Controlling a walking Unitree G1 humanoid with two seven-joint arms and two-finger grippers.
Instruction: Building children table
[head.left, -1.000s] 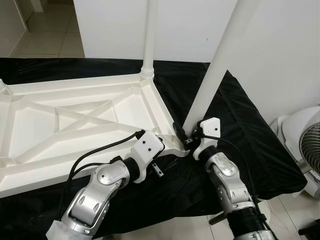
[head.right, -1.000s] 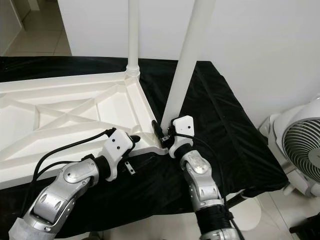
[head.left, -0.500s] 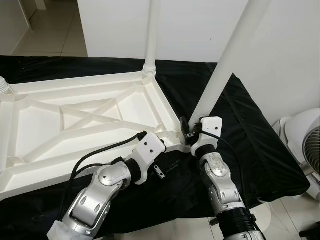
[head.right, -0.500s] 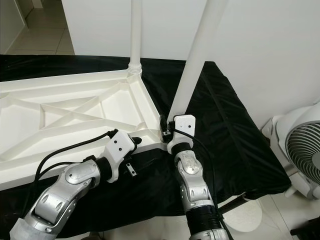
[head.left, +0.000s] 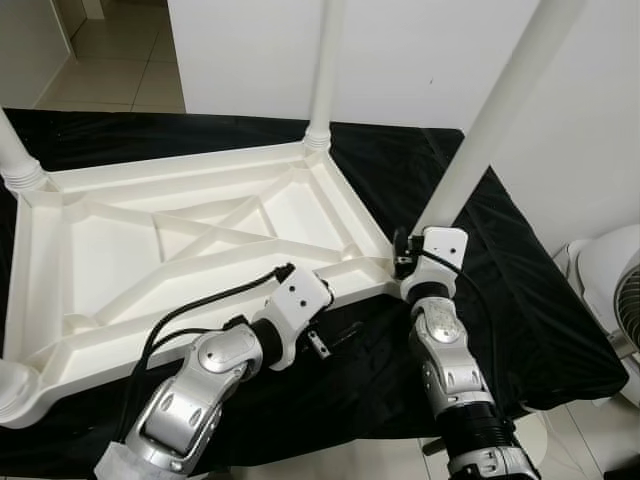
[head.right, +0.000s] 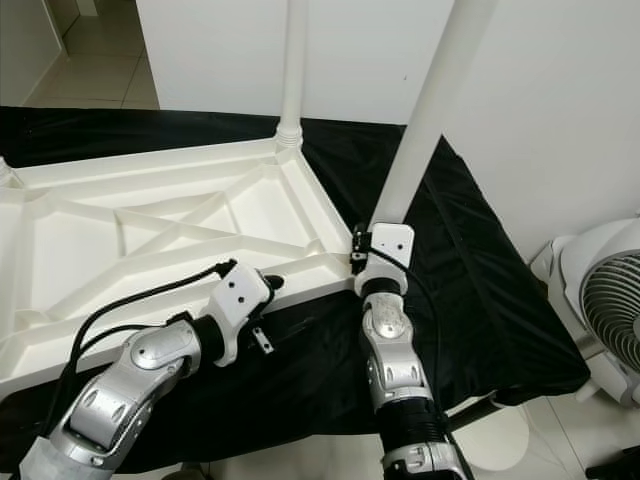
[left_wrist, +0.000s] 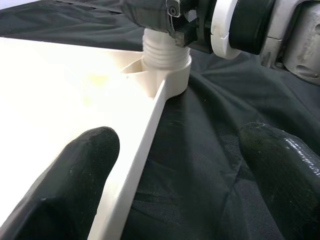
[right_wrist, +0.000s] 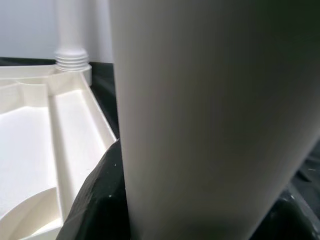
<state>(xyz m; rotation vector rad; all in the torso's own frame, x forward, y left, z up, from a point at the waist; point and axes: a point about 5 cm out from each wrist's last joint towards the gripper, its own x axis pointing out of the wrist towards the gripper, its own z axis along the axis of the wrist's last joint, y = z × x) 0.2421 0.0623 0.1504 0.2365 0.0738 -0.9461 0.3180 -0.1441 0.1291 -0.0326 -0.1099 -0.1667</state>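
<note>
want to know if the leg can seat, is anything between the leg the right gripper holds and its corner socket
Nothing visible. The right gripper clamps the white leg at its base, and the left wrist view shows its threaded end already entering the corner socket of the tabletop.

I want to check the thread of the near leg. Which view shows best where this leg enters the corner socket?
The left wrist view: the leg's ribbed threaded end sits in the round corner socket. In the eye views the right gripper hides this joint. The right wrist view gives a close, plain leg shaft.
</note>
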